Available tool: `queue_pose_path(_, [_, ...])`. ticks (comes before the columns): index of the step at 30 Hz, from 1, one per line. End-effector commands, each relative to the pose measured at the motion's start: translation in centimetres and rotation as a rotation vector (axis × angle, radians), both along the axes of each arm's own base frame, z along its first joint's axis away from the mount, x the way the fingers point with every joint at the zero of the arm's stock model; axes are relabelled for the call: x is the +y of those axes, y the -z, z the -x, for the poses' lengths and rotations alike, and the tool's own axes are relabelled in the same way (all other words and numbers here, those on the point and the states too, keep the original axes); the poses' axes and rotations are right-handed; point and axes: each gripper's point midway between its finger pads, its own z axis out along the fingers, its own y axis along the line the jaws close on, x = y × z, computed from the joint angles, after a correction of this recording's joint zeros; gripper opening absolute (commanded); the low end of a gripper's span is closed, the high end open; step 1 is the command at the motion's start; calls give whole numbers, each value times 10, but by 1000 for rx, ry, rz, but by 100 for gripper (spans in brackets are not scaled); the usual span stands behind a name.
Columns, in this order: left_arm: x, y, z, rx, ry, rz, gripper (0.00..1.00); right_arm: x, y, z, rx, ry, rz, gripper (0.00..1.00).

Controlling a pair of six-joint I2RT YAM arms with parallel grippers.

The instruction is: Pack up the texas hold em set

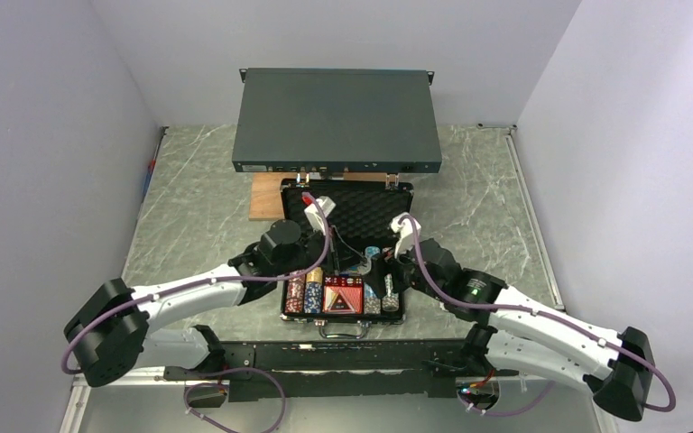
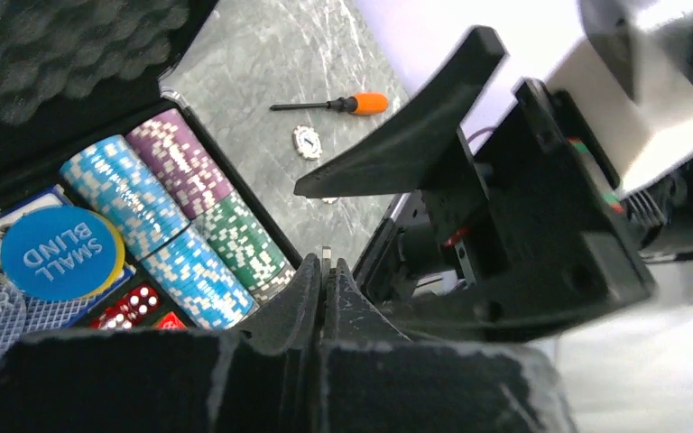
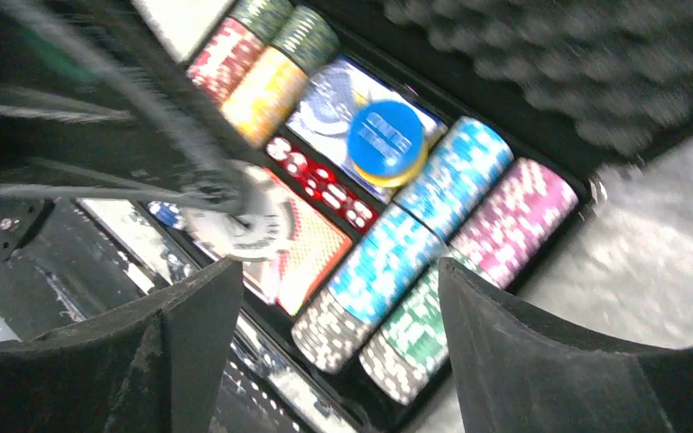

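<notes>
Black fingers of the left claw (image 2: 325,271) fill the near edge of its wrist view. They are pressed together with a thin pale edge pinched between the tips. From the right wrist view this appears to be a white chip (image 3: 245,225), held over the red card deck (image 3: 314,253). Beside it the right claw (image 3: 325,352) hangs with its fingers wide apart and nothing between them, above the blue, green and purple chip rows (image 3: 397,271). The black briefcase (image 1: 370,203) lies open on the marble surface (image 1: 198,198) between the two arms, its foam-lined lid laid back and its handle toward the arm bases. Inside, a blue SMALL BLIND disc (image 2: 61,253) lies near the red dice (image 2: 131,305). On the surface just outside the case lie a loose chip (image 2: 308,142) and an orange-handled screwdriver (image 2: 343,105). Behind the case sits a dark grey rack box (image 1: 337,120).
</notes>
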Motion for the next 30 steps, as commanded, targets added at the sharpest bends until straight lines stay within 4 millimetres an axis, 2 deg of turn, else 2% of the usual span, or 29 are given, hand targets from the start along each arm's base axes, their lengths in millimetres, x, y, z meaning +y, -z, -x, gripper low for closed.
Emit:
queue_pose_path(1, [-8,-27,0,-357,26,-116,0,-45,-10,2,113,258,19,81])
queue_pose_path(7, [-32,-19,27,-690,142,-152,0,-134,-44,7,188,784,-108,80])
queue_pose_path(10, [-44,-12,42,-797,210,-138,0,-163,-56,13,190,917,-109,78])
queue_pose_path(12, [-58,-6,53,-840,279,-108,0,-174,-60,14,173,961,-94,76])
queue_pose_path(15, [-82,3,70,-856,413,-90,0,-181,-65,13,145,977,-80,76])
queue_pose_path(18, [-97,16,86,-847,529,-68,0,-188,-69,14,132,990,-82,75])
queue_pose_path(21, [-103,33,93,-830,584,-83,0,-191,-68,16,128,991,-82,75])
queue_pose_path(25, [-109,55,99,-839,649,-142,0,-184,-70,16,130,949,-118,75])
queue_pose_path(30, [-108,70,94,-837,647,-197,0,-177,-64,16,144,923,-109,75])
